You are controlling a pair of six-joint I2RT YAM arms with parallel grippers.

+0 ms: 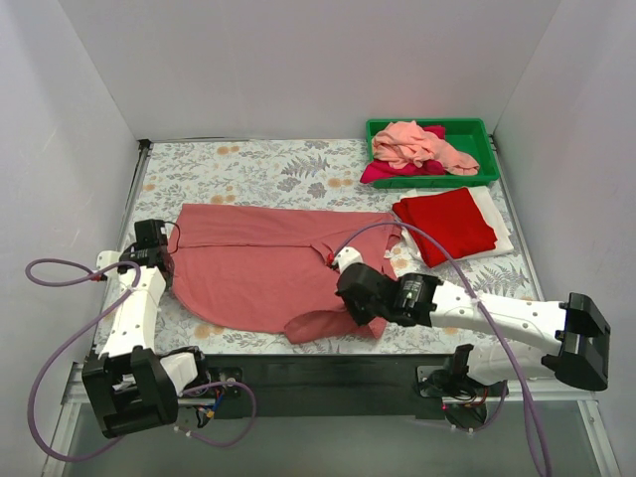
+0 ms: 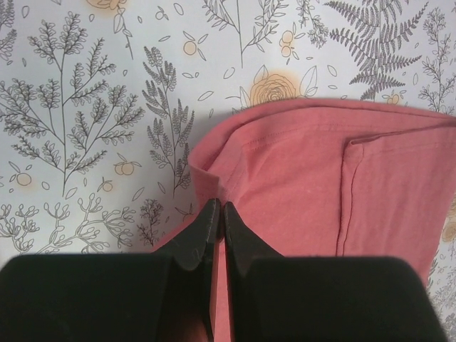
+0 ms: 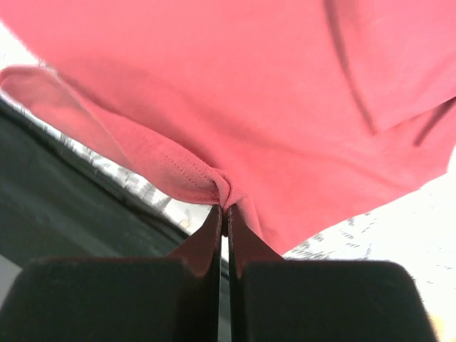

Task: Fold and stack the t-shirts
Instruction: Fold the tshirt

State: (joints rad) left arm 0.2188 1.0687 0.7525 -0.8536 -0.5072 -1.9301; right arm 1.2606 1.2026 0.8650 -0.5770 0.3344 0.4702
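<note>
- Left gripper (image 2: 219, 208) has its two fingers pressed almost together, with a thin strip of rose cloth showing in the slit between them. It pinches the left edge of the dusty rose t-shirt (image 1: 258, 263), low over the worktop (image 1: 248, 164).
- Right gripper (image 3: 224, 212) is likewise closed, its fingertips nipping a small pucker in the stitched hem of the same shirt. The cloth fills the view beyond the fingertips, and the dark front edge of the worktop shows under it on the left.
- Seen from the top camera, the dusty rose t-shirt lies spread across the middle of the floral worktop, its long side running left to right. Its near right corner is bunched and turned up beside the right arm's wrist.
- In the left wrist view the cloth edge just beyond the fingertips is rolled over on itself, and a seam runs down the cloth to the right of the fingers.
- A red t-shirt (image 1: 447, 224) lies folded just to the right of the rose one, on top of a white t-shirt (image 1: 503, 231) whose edges show past it on the far and right sides.
- A green bin (image 1: 477, 125) stands at the far right corner of the worktop. A salmon pink t-shirt (image 1: 417, 147) lies crumpled in it over a magenta t-shirt (image 1: 391, 173).
</note>
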